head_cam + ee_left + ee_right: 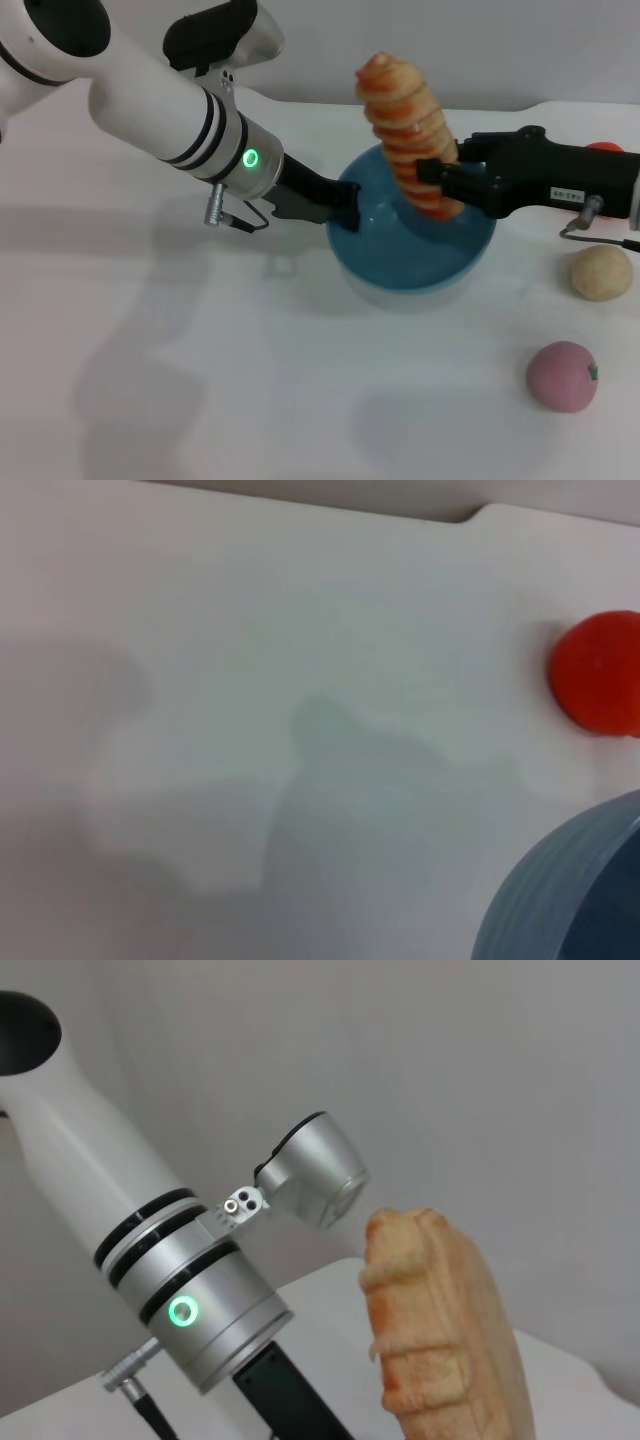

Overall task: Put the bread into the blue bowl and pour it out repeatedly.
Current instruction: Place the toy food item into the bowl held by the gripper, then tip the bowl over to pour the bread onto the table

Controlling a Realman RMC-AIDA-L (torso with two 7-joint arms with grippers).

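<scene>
The white bench (pixel 200 400) carries the blue bowl (pixel 400 260), a tan ball (pixel 601 272), a pink ball (pixel 562 376) and a red object (pixel 598 672).

The left arm (pixel 150 100) is a white tube with black bands, a silver cuff with a green ring light (pixel 250 158), a grey cable plug and a black pincer (pixel 345 205). The right pincer (pixel 450 180) is black, with a white label.

The bread (pixel 450 1330) is cropped low in the right wrist view, and the blue bowl (pixel 570 890) (one corner only) runs off-frame in the left one.
</scene>
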